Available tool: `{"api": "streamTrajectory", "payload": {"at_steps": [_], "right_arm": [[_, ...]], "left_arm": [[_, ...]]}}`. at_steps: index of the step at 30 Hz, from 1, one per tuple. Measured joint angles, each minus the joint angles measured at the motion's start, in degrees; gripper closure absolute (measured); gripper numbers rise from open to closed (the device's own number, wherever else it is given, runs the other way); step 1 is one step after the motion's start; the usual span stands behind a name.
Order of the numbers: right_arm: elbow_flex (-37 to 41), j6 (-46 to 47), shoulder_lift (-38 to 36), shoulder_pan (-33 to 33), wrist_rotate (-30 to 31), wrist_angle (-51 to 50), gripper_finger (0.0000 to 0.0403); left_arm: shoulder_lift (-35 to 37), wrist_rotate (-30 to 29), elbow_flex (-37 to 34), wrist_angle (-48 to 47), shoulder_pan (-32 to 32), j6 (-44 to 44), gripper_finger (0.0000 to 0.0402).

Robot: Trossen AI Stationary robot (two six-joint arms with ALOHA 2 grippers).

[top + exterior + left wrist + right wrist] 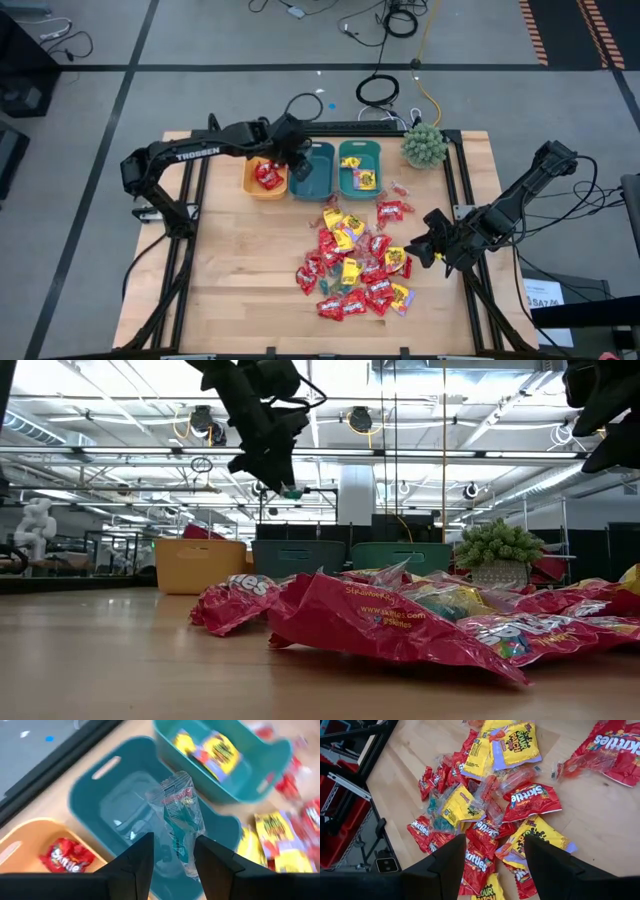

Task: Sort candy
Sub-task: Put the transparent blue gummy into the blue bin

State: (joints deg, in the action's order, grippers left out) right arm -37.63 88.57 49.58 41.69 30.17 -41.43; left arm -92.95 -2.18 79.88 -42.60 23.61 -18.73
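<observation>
Candy (181,815) — clear-wrapped, contents indistinct, bin (125,810) blurred

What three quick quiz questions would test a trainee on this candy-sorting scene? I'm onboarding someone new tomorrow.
1. True or false: the orange bin holds red packets.
2. Which bin is the left gripper above, with a clear-wrapped candy between its fingers? A) the orange one B) the middle teal bin C) the teal bin nearest the plant
3. Fill in: the right gripper hovers open beside the ___ on the table.

Key: 1 true; 2 B; 3 candy pile.
</observation>
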Motion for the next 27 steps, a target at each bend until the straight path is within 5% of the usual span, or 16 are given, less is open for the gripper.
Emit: {"api": "streamTrajectory", "payload": {"at_steps": [8,19,23,27], "right_arm": [[0.0,-4.04,0.0,0.0,0.99,-0.07,0.0209],[0.0,-11.51,0.31,-4.97,15.43,-0.15,0.0209],[0.0,-19.43,1.42,-10.43,19.48,1.95,0.0209],[0.0,-36.02,4.04,-17.34,21.06,14.67,0.0209]], "left_arm": [[0.0,-1.09,0.0,3.61,-0.19,-1.8,0.0257],[0.02,-1.13,0.02,3.64,-0.09,-1.85,0.0257],[0.02,-1.11,0.0,3.57,-0.13,-1.85,0.0257],[0.02,-1.11,0.01,3.55,-0.1,-1.85,0.0257]]}}
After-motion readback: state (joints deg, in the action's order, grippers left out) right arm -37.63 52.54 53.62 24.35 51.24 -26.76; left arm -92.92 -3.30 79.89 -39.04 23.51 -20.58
